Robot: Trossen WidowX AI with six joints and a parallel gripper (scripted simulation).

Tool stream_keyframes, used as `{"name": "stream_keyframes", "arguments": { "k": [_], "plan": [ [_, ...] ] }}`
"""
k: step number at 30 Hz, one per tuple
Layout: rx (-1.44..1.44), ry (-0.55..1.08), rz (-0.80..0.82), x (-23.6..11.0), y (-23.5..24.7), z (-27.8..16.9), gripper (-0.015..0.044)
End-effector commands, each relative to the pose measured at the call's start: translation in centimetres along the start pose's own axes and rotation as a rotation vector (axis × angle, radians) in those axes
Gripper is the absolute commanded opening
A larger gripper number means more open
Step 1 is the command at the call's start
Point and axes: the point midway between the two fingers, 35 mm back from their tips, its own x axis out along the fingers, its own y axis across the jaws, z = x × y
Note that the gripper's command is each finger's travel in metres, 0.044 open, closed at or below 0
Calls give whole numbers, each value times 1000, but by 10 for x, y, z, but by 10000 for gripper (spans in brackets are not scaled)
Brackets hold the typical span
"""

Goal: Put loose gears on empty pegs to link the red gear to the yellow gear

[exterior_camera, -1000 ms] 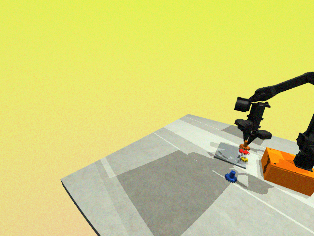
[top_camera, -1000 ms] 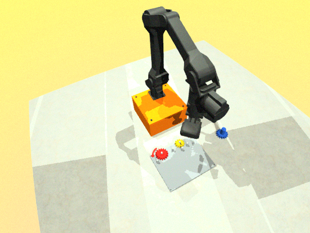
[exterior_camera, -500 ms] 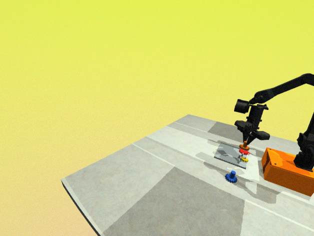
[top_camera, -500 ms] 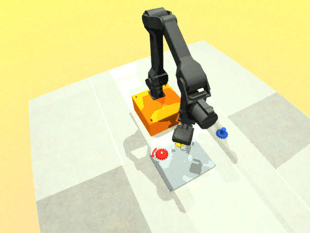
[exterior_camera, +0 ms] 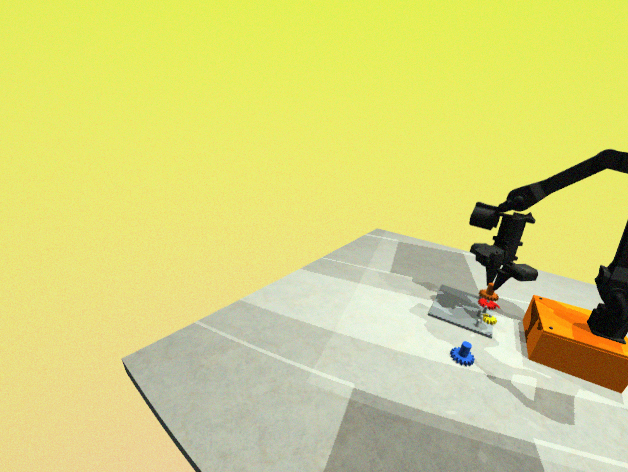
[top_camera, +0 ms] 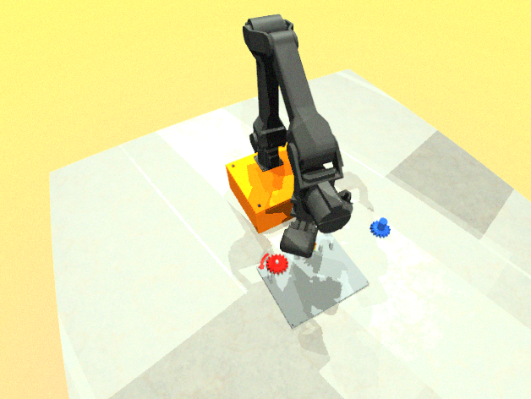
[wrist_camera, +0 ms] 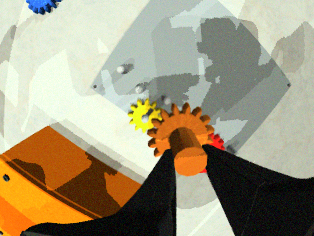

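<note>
- Orange gear (exterior_camera: 488, 294) (wrist_camera: 183, 126): gripped by its round handle, above the grey board (top_camera: 353, 281) (exterior_camera: 456, 312) (wrist_camera: 240, 65); in the wrist view it lies over the space between the yellow and red gears. Not down on a peg.
- Gripper (exterior_camera: 491, 288) (wrist_camera: 186, 153): closed on that handle, pointing down, one finger either side.
- Red gear (top_camera: 276, 264) (exterior_camera: 488, 303) (wrist_camera: 216, 142): on the board, below the gripper and partly hidden by the orange gear in the wrist view. Red arrow (top_camera: 262, 260) beside it.
- Yellow gear (exterior_camera: 489, 319) (wrist_camera: 140, 116): on the board, below the gripper on the other side from the red one.
- Pegs: several bare ones stand near the yellow gear, one of them (top_camera: 331, 245) (wrist_camera: 121, 69) farther out from the gripper.
- Blue gear (top_camera: 380, 228) (exterior_camera: 462, 354) (wrist_camera: 44, 5): on the table (top_camera: 172, 257) (exterior_camera: 284, 324), handle up, off the board and well apart from the gripper.
- Orange block (top_camera: 242, 180) (exterior_camera: 573, 350) (wrist_camera: 30, 180): under the arm's base, near the gripper, lower.
</note>
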Motion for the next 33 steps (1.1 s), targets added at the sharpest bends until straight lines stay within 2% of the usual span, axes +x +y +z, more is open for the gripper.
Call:
{"name": "stream_keyframes", "arguments": {
  "k": [1, 33],
  "plan": [
    [-2, 2, 7, 5, -3, -7, 0],
    [-26, 2, 6, 9, -9, -16, 0]
  ]
}}
